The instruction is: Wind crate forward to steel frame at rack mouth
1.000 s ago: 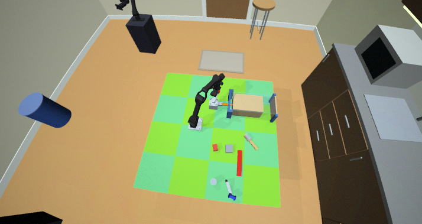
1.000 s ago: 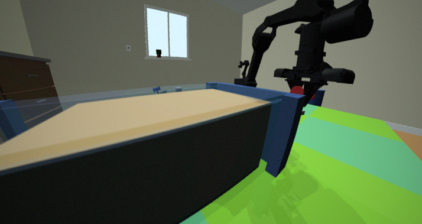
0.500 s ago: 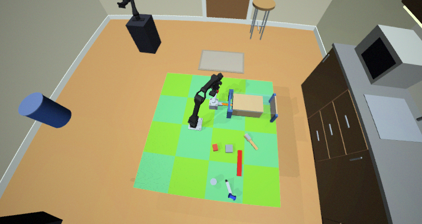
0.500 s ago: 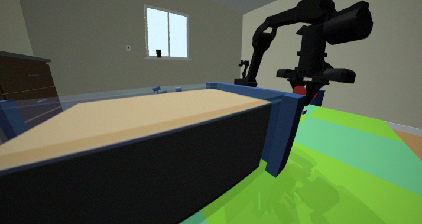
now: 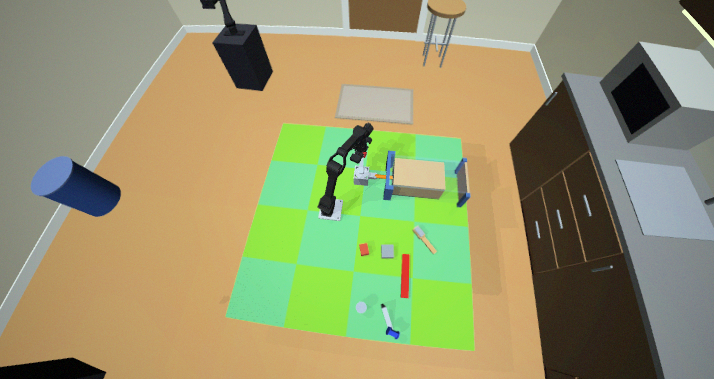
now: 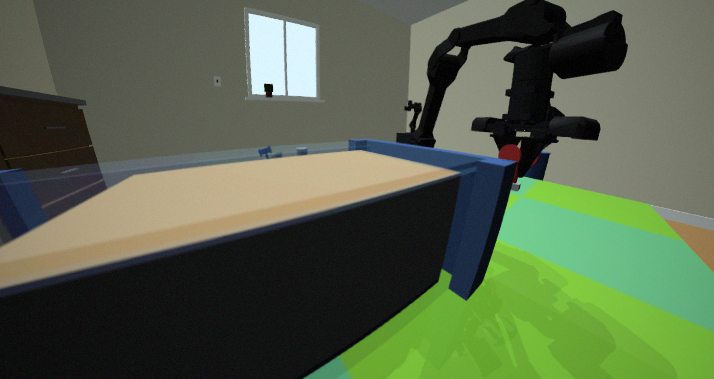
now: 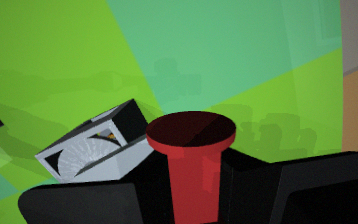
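Note:
My gripper (image 5: 363, 156) (image 7: 184, 141) is shut on the red knob (image 6: 509, 154) (image 7: 191, 131) of the winch handle. The handle's grey arm (image 7: 136, 156) runs from the knob to the top of the grey winch (image 5: 361, 178) (image 7: 60, 150). The square key is hidden. An orange strap (image 5: 382, 177) runs from the winch towards the crate. The tan-topped crate (image 5: 419, 174) (image 6: 250, 197) sits flat in the clear-panelled cubby. Its front is close behind the blue steel frame (image 5: 388, 189) (image 6: 480, 207); whether they touch, I cannot tell.
The cubby's blue rear post (image 5: 463, 200) (image 6: 15, 202) stands behind the crate. A wooden-handled tool (image 5: 427, 242), a grey block (image 5: 387, 251), a red block (image 5: 364, 249), a red bar (image 5: 405, 276), a pale disc (image 5: 361, 307) and a blue-headed tool (image 5: 392, 333) lie farther off.

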Tool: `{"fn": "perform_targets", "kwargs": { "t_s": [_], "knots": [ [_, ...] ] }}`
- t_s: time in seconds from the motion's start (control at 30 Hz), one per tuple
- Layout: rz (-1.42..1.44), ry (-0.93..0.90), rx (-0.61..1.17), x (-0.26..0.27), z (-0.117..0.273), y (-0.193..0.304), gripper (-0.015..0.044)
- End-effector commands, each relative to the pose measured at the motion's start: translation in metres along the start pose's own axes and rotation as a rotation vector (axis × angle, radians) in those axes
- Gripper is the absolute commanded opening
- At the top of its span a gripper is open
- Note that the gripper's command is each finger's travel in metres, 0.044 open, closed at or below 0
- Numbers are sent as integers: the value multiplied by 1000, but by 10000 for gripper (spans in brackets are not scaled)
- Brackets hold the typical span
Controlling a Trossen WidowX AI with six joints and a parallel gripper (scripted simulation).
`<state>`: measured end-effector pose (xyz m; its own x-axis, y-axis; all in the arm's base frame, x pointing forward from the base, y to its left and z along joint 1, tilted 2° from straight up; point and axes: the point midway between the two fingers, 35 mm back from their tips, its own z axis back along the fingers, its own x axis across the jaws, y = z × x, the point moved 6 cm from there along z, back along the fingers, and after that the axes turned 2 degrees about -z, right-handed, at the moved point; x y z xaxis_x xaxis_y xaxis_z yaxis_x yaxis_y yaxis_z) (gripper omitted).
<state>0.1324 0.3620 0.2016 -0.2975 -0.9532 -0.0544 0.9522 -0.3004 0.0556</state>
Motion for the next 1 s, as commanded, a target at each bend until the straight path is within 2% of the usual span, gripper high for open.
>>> {"fn": "perform_targets", "kwargs": {
  "t_s": [0.0, 0.97],
  "knots": [
    [15, -21, -30, 9, 0, -16, 0],
    [15, -24, -32, 34, 0, -37, 0]
  ]
}}
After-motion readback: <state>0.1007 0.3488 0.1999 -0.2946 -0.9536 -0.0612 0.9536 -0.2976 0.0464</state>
